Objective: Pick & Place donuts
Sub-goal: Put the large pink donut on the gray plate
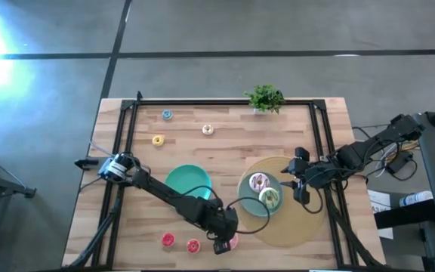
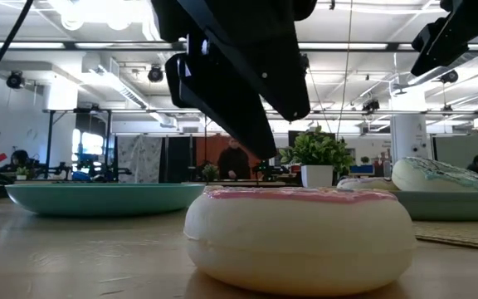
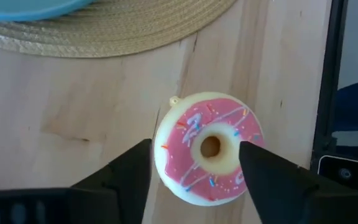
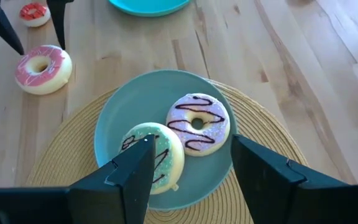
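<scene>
The pink-frosted ring donut with sprinkles (image 3: 209,148) lies flat on the wooden table (image 1: 225,143) at its near edge, directly below the left claw (image 3: 194,163), fingers spread either side. The right claw (image 4: 191,163), also spread, hovers over the teal plate (image 4: 110,130).

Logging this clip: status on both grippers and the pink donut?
Left gripper open, jaws straddling pink donut on the table. Right gripper open above teal plate. Nothing in the way.
</scene>
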### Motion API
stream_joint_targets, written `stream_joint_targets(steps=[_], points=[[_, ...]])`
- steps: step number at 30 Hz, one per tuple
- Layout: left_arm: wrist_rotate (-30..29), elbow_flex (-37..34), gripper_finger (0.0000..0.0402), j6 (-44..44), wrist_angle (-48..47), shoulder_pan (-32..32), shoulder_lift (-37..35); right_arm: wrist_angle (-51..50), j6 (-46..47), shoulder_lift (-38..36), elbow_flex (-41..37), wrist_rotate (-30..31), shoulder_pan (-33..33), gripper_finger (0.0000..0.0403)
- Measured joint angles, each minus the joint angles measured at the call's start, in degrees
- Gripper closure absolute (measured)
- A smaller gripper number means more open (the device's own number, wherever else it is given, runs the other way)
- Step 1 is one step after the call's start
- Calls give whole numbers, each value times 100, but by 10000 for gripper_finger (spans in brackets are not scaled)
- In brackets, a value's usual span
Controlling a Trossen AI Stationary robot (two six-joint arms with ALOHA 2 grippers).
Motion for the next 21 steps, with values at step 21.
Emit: stream_joint_targets(steps=[21], points=[[-30,-7,197,-166,57,4,539,-28,2,0,0,-7,0,202]])
